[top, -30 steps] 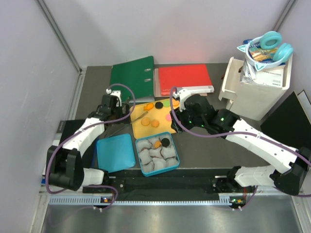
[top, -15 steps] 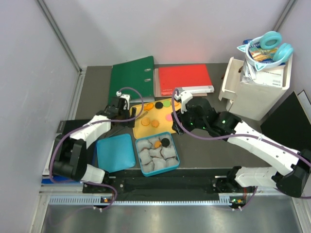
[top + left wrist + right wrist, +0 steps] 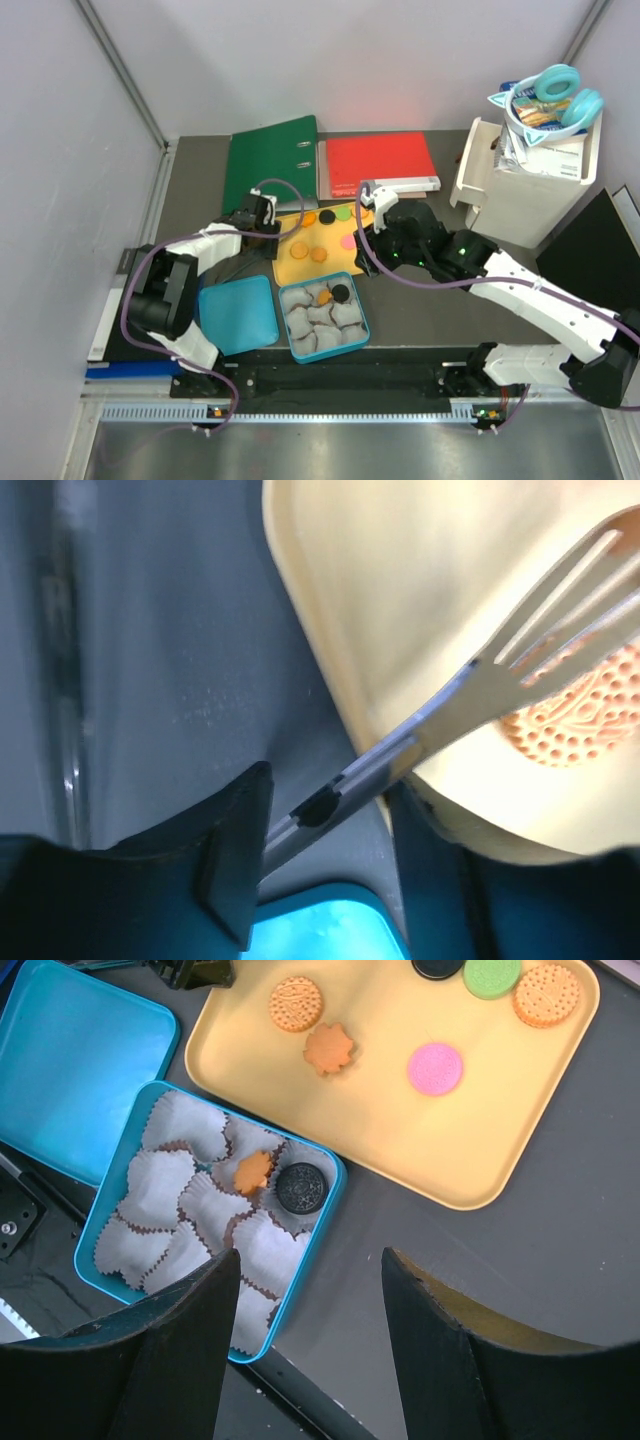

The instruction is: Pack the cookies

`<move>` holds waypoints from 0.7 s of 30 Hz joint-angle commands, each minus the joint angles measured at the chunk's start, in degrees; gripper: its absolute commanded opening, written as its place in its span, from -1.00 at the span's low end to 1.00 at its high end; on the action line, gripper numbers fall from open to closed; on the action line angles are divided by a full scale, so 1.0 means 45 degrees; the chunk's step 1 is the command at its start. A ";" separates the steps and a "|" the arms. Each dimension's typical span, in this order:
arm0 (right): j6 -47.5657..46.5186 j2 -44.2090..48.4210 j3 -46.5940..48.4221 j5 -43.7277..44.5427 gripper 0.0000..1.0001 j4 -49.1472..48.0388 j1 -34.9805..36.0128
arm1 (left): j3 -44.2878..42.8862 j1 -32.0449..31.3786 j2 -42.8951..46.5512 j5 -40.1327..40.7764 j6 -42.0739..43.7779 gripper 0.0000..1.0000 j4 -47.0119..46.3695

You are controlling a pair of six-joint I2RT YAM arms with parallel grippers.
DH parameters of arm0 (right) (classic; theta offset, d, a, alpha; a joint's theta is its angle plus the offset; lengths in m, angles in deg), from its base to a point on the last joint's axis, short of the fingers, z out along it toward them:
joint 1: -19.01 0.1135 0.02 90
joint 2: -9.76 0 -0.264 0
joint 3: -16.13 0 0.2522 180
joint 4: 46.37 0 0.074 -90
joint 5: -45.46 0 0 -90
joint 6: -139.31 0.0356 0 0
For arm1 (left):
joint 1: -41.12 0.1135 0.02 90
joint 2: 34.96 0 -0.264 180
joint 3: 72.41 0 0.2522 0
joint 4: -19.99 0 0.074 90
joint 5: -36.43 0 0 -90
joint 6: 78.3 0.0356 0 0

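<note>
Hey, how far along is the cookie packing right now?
Done: two cookies, an orange leaf and a black one, sit in paper cups in the teal tin. In hand: the spatula handle lies between the open jaws of the left gripper, blade over an orange cookie; the right gripper hangs open, empty. Left: seven cookies on the yellow tray.

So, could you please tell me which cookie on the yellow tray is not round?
The orange leaf-shaped cookie, lying next to the round orange cookie on the yellow tray; every other cookie visible there is a round disc.
</note>
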 commanded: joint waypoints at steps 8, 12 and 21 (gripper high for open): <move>0.0033 0.0344 0.0059 0.0188 0.18 -0.0291 -0.0158 | -0.0733 0.0021 0.0321 0.0391 0.0183 -0.07 -0.0107; 0.0052 0.0266 0.0099 0.0110 0.18 -0.0292 -0.0158 | -0.1006 0.0021 0.0517 0.0430 0.0164 -0.13 0.0069; 0.0052 0.0168 0.0138 0.0032 0.18 -0.0311 -0.0158 | -0.1340 0.0021 0.0947 0.0294 0.0261 -0.30 0.0284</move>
